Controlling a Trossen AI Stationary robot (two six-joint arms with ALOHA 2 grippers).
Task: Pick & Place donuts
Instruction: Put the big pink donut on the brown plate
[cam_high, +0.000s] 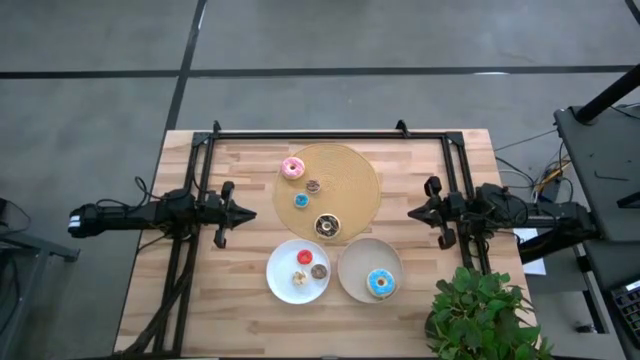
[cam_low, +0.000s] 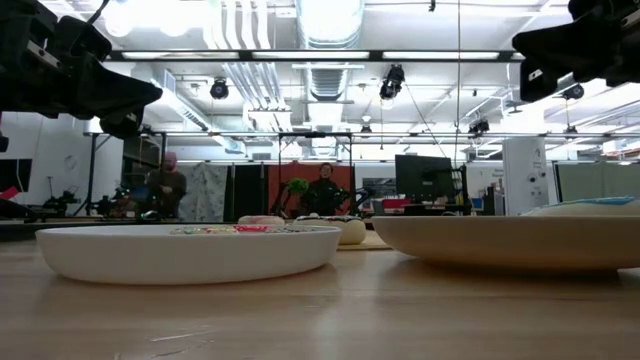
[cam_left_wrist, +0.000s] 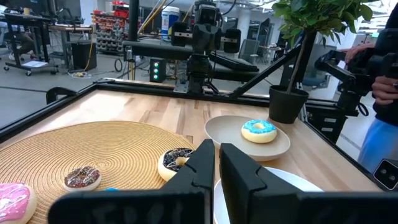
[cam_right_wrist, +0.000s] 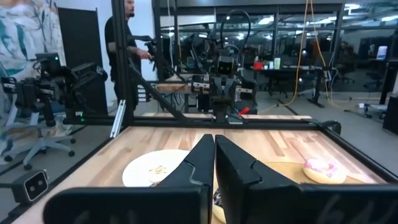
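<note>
Your left hand (cam_high: 243, 213) waits pressed together and empty. Four donuts remain on the mat (cam_high: 355, 165): pink (cam_high: 292, 167), brown (cam_high: 313, 186), blue (cam_high: 301, 200), chocolate (cam_high: 327, 226). Three sit on the left plate (cam_high: 281, 281), a light-blue donut (cam_high: 380, 283) on the right plate (cam_high: 352, 270). Your right hand (cam_high: 417, 211) is likewise shut, empty.

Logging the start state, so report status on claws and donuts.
Left claw and right claw shut, empty, parked at the table sides. Four donuts on woven mat, three on white plate, light blue donut on tan plate. Nothing in the way.
</note>
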